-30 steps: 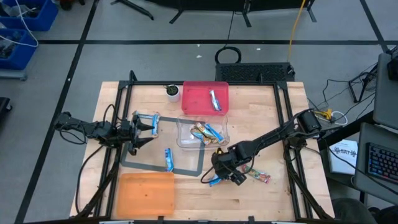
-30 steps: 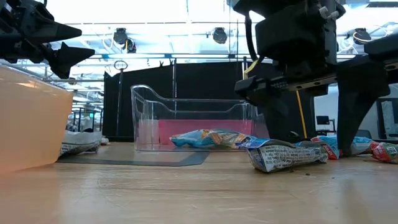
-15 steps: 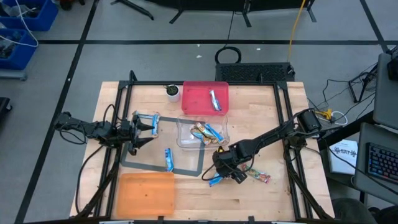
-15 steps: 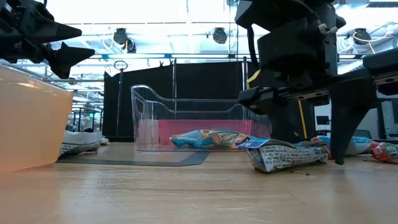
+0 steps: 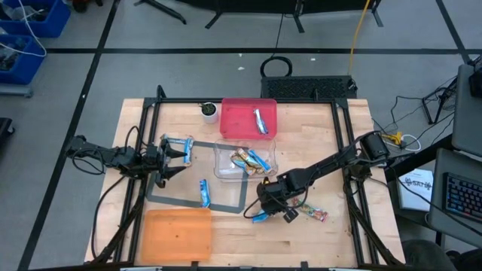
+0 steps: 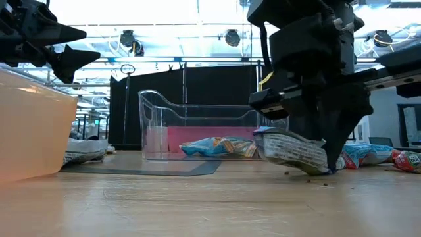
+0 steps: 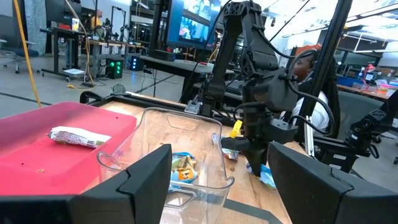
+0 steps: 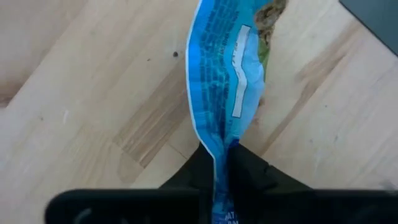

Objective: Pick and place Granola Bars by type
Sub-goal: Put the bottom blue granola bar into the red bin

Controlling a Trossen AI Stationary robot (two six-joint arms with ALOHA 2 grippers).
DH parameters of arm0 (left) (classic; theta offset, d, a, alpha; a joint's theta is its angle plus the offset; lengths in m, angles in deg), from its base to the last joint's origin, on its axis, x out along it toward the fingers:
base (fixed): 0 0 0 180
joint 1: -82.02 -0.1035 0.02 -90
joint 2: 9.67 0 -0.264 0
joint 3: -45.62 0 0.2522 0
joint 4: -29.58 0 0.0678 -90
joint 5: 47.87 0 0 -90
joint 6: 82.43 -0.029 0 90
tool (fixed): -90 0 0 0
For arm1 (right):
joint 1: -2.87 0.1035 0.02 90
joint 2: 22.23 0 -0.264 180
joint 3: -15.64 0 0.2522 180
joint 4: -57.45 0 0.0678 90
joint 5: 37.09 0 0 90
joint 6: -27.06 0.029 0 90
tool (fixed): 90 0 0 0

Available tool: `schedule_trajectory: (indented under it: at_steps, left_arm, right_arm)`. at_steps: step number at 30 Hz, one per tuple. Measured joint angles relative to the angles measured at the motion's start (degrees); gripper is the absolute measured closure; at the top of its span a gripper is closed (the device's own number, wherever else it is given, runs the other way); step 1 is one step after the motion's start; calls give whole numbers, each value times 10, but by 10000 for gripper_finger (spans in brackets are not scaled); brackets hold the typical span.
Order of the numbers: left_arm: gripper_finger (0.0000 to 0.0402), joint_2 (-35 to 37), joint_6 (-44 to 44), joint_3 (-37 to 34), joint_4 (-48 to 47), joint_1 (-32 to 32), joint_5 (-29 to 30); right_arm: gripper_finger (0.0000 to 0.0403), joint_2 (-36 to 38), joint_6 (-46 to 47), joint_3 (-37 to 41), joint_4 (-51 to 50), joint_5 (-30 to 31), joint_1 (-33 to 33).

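Right claw (image 5: 269, 211) pinches one end of our blue-and-white granola bar (image 5: 260, 217), tilted with its far end off the worktop (image 5: 339, 241) toward the front edge. Beside it sits the clear bin (image 5: 224, 175). Left claw (image 5: 181, 154) gapes wide near the left edge.

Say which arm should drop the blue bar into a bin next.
Right. Its tool is shut on the blue bar, tilted with one end off the table, near the clear bin. The left tool hangs open across the table.
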Motion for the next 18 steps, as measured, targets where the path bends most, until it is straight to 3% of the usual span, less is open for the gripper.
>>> schedule_trajectory:
  at_steps: [9,18]
  left_arm:
    - [133,0,0,0,0,0,0]
    - [133,0,0,0,0,0,0]
  right_arm:
    - [398,14,72,-15,-34,7,-6]
    - [400,100,86,-81,-87,62,-18]
